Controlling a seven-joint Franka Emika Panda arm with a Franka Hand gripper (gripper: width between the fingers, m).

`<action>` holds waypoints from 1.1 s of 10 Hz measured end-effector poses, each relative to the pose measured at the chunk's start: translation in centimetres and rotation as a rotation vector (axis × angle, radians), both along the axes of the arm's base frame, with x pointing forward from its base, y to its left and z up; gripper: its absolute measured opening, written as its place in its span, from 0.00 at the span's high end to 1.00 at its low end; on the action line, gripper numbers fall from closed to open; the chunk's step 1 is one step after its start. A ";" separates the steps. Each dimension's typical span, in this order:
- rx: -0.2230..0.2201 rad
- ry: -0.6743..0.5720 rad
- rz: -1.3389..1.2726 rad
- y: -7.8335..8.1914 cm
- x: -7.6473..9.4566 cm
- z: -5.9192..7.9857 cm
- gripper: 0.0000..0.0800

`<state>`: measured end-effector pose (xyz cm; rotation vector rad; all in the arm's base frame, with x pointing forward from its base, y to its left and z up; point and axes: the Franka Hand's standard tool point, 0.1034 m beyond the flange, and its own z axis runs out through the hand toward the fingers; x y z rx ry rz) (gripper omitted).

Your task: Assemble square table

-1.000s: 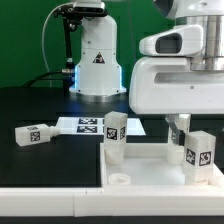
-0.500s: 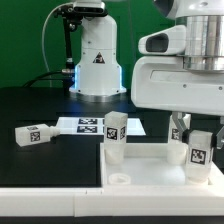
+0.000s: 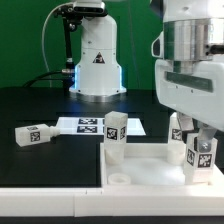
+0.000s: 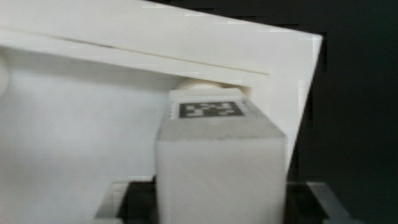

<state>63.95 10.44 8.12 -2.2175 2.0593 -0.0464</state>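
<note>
The white square table top (image 3: 150, 166) lies at the front, in the exterior view's right half. One tagged white leg (image 3: 115, 135) stands upright at its far left corner. A second leg (image 3: 201, 158) stands at the right corner, and my gripper (image 3: 194, 140) is shut on it from above. In the wrist view this leg (image 4: 221, 160) fills the space between my two dark fingers (image 4: 143, 196), with its tag facing the camera and the top's raised rim (image 4: 178, 62) behind it. A third leg (image 3: 32, 134) lies loose on the black table at the left.
The marker board (image 3: 88, 124) lies flat behind the table top. The arm's white base (image 3: 96, 62) stands at the back. A long white rail (image 3: 50, 196) runs along the front edge.
The jaws have closed onto the leg at the right corner. The hand has turned and shifted right above it, and the leg has turned about its upright axis but stays at that corner.
</note>
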 end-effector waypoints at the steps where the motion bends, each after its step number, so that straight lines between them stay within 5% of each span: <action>1: 0.004 0.003 -0.037 0.0 0.0 0.0 0.64; 3: 0.003 0.002 -0.031 0.0 0.0 0.0 0.64; 4: -0.001 0.000 0.008 0.0 0.0 0.0 0.51; 5: -0.026 -0.019 0.201 0.1 0.1 0.0 0.51; 7: -0.057 -0.053 0.514 0.4 0.3 0.1 0.21; 9: -0.075 -0.058 0.624 0.2 0.4 0.1 0.20; 11: -0.156 -0.098 1.043 -0.2 1.0 0.4 0.19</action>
